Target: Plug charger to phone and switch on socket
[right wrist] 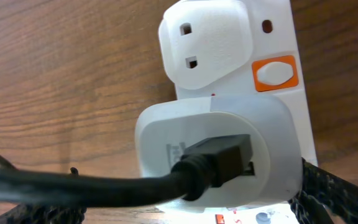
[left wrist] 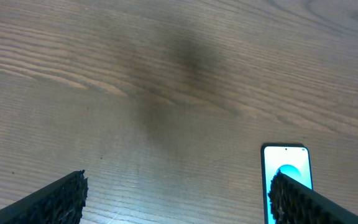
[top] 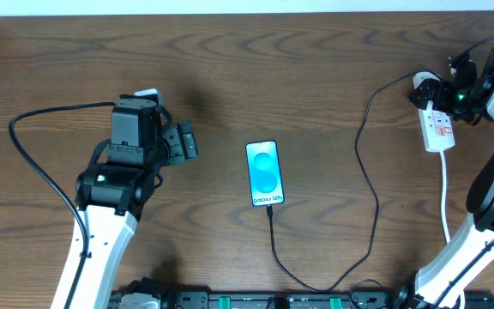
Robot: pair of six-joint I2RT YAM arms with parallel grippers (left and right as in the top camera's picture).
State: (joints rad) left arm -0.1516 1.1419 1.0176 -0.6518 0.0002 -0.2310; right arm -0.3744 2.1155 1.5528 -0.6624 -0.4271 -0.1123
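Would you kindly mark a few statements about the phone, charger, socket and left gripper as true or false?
1. The charger meets the phone at the end bearing the text. True.
2. The left gripper holds the phone. False: it is open and empty, apart from the phone.
3. The phone's screen is dark. False: it shows bright blue.
4. The charger's black plug sits in a white adapter on the socket. True.

Soft even light, diffuse dark shadow on the table (left wrist: 185,62), focus mostly sharp.
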